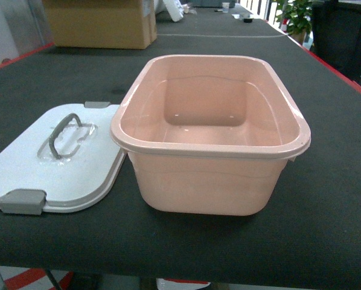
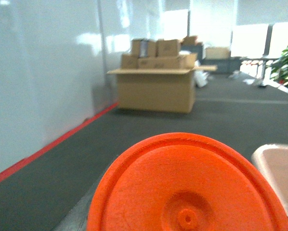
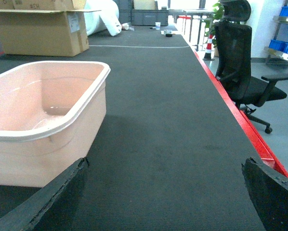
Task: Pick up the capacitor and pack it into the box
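Bright, even indoor light. Window glare washes out the left wrist view, where the near capacitor [image 2: 187, 185] is blurred. The box [image 1: 210, 136] casts soft shadows.

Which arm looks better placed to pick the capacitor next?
Left, probably. The capacitor fills the left wrist view, right at that camera. The right wrist view shows the box, open table and its gripper's spread fingertips.
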Controlling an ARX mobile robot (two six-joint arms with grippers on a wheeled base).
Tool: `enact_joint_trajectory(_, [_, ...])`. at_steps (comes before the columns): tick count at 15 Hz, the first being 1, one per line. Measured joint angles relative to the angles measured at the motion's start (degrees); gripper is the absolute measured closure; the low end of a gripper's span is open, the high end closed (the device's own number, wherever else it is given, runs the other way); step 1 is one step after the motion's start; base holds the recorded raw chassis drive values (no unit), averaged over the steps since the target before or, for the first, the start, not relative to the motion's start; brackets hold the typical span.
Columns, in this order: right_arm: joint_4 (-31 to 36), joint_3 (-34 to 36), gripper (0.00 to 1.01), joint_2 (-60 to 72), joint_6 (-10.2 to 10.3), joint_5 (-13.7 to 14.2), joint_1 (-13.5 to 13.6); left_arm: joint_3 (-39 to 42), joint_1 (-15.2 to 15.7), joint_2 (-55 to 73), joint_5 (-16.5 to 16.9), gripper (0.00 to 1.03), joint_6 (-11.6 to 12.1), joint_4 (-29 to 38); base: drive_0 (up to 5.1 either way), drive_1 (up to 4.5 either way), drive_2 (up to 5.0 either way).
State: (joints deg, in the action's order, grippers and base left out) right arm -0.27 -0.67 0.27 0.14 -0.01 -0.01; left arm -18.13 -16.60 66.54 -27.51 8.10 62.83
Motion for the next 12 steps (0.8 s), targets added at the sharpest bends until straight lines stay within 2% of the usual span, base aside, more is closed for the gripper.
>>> enact_joint_trajectory(1, [0.0,0.0,0.03,0.0,0.02,0.0,0.0,-8.55,-3.26,9.6,0.57,0.6,-0.02,1.18,0.0,0.0,0.0])
enact_joint_trajectory(4, [-0.02,0.0,0.03,0.0,0.0,0.0,0.0,-27.78,-12.13,31.34,3.48,0.6,-2.12,-7.21,0.0,0.0,0.0])
enact_joint_trajectory(6, [-0.02,0.0,0.03,0.0,0.0,0.0,0.0,-40.96,-16.2,40.96,5.07,0.6,-2.97,-9.62,0.0,0.0,0.0])
enact_joint_trajectory(7, [-0.02,0.0,0.03,0.0,0.02,0.0,0.0,-45.13,-17.18,44.76,5.95,0.57,-3.76,-10.93,0.0,0.0,0.0])
enact_joint_trajectory(9, [-0.02,0.0,0.03,0.0,0.0,0.0,0.0,-45.97,-17.38,47.78,6.95,0.32,-5.05,-12.5,0.0,0.0,0.0])
enact_joint_trajectory(11, [-0.02,0.0,0.03,0.0,0.0,0.0,0.0,-42.97,-15.47,45.0,6.69,0.05,-6.12,-11.72,0.0,0.0,0.0])
enact_joint_trajectory(12, [-0.04,0.0,0.03,0.0,0.02,0.02,0.0,-39.34,-13.33,41.13,7.5,0.05,-6.21,-11.91,0.0,0.0,0.0])
